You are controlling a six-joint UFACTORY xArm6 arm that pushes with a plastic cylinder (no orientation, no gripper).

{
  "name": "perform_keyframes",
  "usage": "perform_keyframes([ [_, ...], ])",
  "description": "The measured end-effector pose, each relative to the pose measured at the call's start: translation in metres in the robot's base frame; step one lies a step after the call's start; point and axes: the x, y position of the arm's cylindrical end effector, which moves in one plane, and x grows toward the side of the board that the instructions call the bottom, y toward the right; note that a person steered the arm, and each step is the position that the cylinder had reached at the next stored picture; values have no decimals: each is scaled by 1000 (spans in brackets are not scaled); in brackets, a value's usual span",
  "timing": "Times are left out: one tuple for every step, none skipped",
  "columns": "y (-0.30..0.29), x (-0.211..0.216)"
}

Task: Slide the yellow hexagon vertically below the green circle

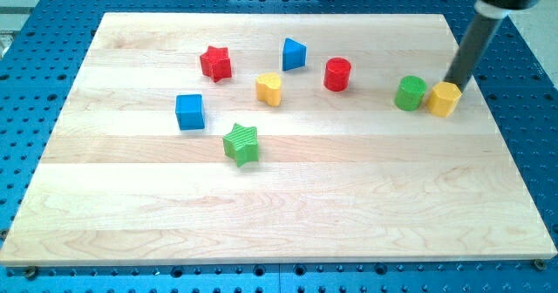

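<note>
Green star (pixel 241 144) nearest; yellow hexagon (pixel 444 98) upright beside green circle (pixel 411 93), my tip (pixel 452 85) touching.

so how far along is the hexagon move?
Done: nothing yet. The yellow hexagon sits right of the green circle, beside it at about the same height, not below. In hand: my tip is at the hexagon's upper edge, seemingly touching, placed to push it toward the view's bottom. Left: slide it down, then left until it lies under the circle.

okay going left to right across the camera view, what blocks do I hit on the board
blue cube → red star → green star → yellow heart → blue triangle → red cylinder → green circle → yellow hexagon
</note>
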Motion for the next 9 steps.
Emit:
perform_keyframes([
  [-28,32],
  [-38,33],
  [-36,9],
  [-47,-23],
  [-53,-26],
  [-57,-34],
  [-55,-52],
  [-78,-20],
  [-117,14],
])
